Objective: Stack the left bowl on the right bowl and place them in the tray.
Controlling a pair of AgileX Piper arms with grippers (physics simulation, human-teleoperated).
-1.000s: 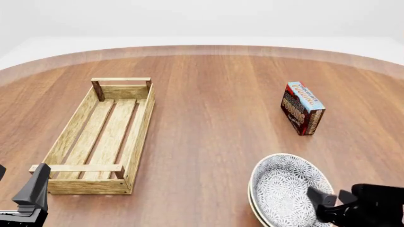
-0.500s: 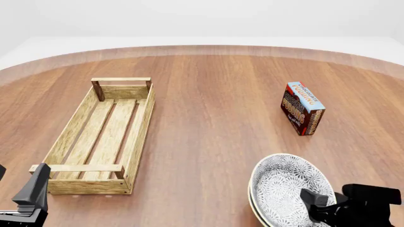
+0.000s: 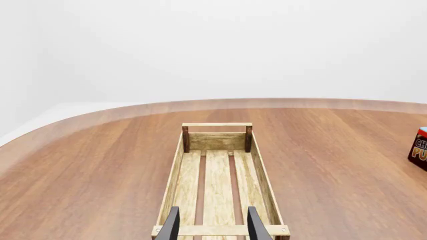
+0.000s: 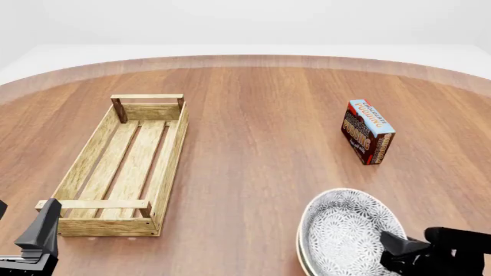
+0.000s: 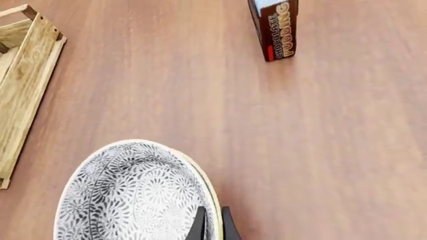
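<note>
Two grey-patterned bowls (image 4: 345, 230) sit nested one inside the other at the near right of the table, and the lower bowl's cream rim shows under the upper one. My right gripper (image 4: 399, 248) is shut on their near rim, its thin fingers (image 5: 200, 227) pinching the edge of the bowls (image 5: 130, 195). The tray (image 4: 123, 164), a long slatted wooden crate, lies at the left with nothing in it. My left gripper (image 4: 40, 231) hovers open just before the tray's near end, its fingertips (image 3: 172, 226) framing the tray (image 3: 217, 175).
A red-and-blue pudding box (image 4: 368, 139) stands upright at the far right of the table, beyond the bowls. It also appears as the box (image 5: 273, 27) in the right wrist view. Bare wood lies between tray and bowls.
The right gripper has drawn back slightly toward the near edge, and the bowl stack has shifted a little left and nearer with it. The left arm and the tray have not moved.
</note>
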